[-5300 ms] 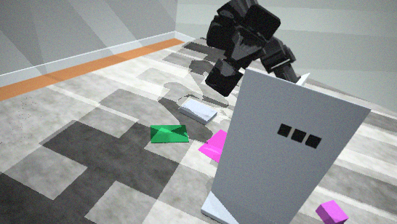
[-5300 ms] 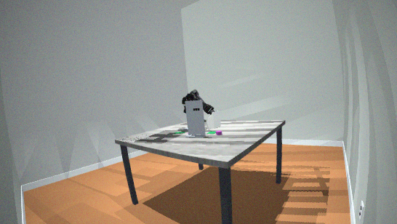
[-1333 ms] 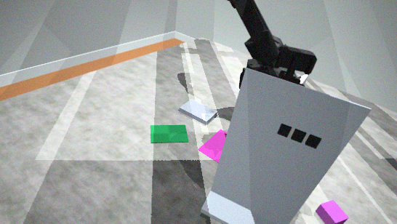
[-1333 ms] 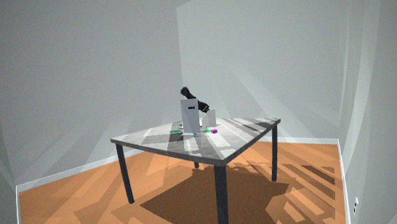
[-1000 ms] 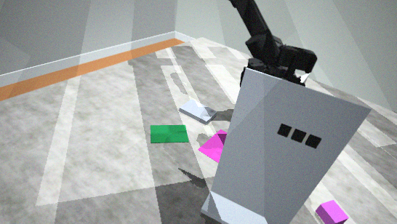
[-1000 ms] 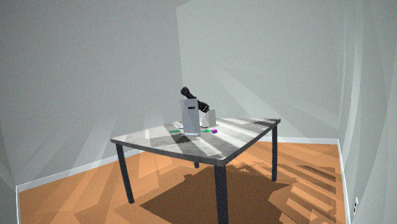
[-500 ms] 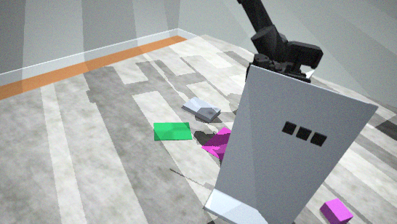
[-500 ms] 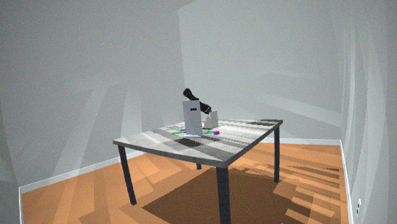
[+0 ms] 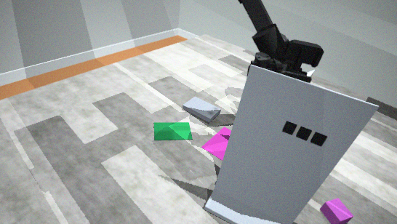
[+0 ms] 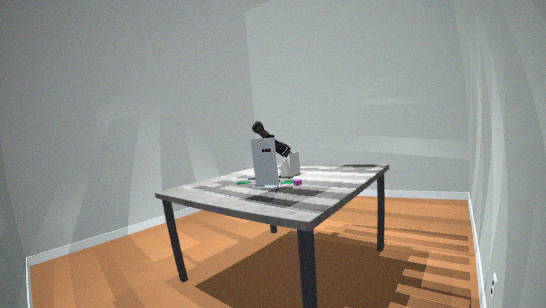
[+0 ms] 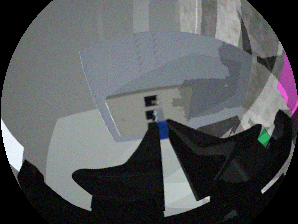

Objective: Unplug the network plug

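My gripper (image 11: 161, 125) is shut on the blue plug (image 11: 163, 130), which shows between the fingertips in the wrist view. The plug's pale front end points at the panel's beige socket face (image 11: 130, 115), beside two dark socket openings. The plug looks drawn back from the face, but its end overlaps the openings, so the gap is hard to judge. The upright grey panel (image 9: 291, 164) (image 10: 265, 170) hides the fingers and plug in the top and exterior views. A magenta patch (image 9: 218, 143) and a green patch (image 9: 172, 131) lie on the table; I cannot tell which is the marked square.
A flat grey block (image 9: 201, 106) lies behind the green patch in the top view. A purple cube (image 9: 336, 211) (image 10: 297, 182) lies on the panel's other side. The panel's foot (image 9: 233, 214) sticks out low down. The arm's pale base (image 10: 291, 167) stands behind the panel.
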{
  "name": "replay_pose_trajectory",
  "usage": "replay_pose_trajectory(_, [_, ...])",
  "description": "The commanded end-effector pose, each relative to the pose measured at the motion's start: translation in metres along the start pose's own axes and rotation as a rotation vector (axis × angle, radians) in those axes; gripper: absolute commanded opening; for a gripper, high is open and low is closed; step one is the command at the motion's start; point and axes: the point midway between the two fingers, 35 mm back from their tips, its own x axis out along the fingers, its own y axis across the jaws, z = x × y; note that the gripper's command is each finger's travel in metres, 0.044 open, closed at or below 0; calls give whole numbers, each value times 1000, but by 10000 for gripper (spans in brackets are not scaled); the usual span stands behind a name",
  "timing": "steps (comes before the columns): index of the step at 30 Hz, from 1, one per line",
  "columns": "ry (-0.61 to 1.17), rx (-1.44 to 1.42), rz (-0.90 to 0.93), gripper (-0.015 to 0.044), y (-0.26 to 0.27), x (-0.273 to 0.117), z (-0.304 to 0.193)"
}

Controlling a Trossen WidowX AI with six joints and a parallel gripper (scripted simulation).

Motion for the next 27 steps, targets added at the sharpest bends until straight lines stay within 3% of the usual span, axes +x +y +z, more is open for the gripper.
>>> replay_pose_trajectory(1, [0,4,-3,0,-1,-4,-1])
replay_pose_trajectory(27, [0,4,-4,0,-1,-18,-5])
